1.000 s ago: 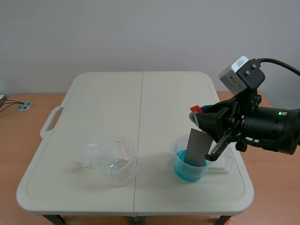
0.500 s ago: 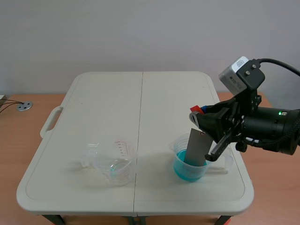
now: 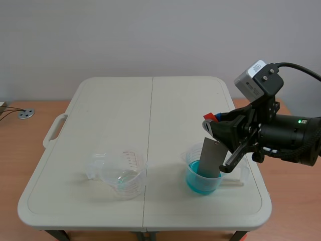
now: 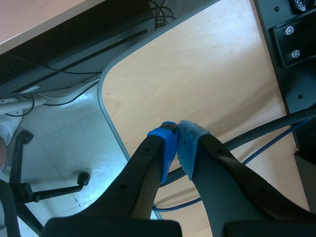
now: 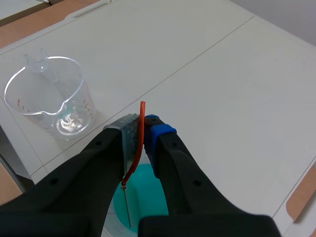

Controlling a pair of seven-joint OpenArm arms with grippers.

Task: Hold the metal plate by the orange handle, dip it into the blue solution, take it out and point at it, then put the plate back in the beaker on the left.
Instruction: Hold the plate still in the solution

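My right gripper is shut on the thin orange handle of the grey metal plate. The plate hangs with its lower end inside the beaker of blue solution at the table's right front. An empty clear beaker stands at the left front, apart from it. The left arm does not show in the scene view. My left gripper is shut on nothing, away from the table over a wooden desk top.
The white folding table has a seam down its middle and a carry handle on its left edge. Cables and a chair base lie below the left gripper.
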